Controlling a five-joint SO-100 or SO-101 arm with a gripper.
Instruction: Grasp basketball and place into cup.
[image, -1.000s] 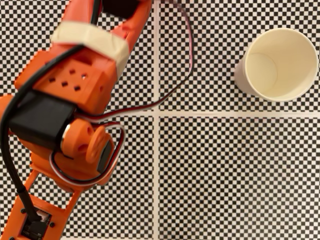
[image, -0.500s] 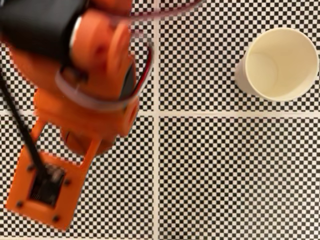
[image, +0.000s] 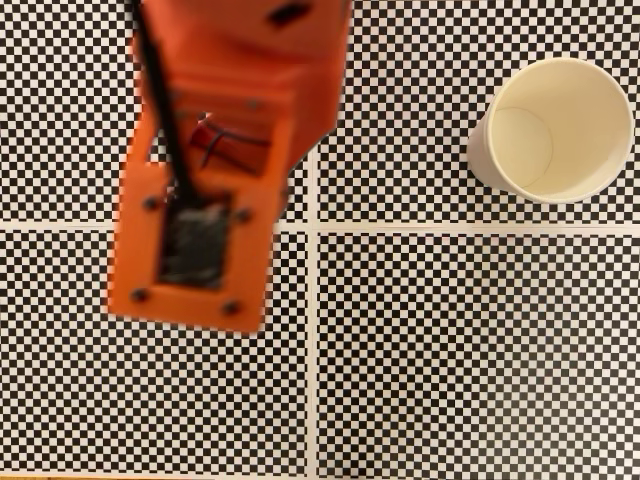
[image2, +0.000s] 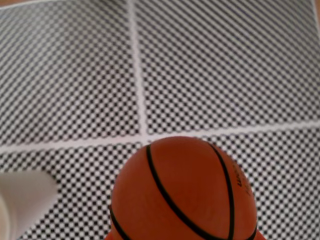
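Fixed view: one cup (image: 552, 128) stands upright at about two o'clock on the black-and-white checkered mat (image: 470, 350), its mouth open to the camera and its inside bare. One orange arm (image: 225, 160) fills the ten-to-eleven o'clock area, blurred — a black cable (image: 160, 110) runs down it to a dark recessed panel. White lines cross the mat, meeting near the centre. The arm and cup are well apart.

Wrist view: one basketball (image2: 182, 192) sits at six o'clock, close to the lens, black seams curving over it, raised above the mat. A sliver of orange shows beneath it; how the jaws stand cannot be told. A pale blurred shape (image2: 22, 200) — likely the cup's side — lies at eight o'clock.
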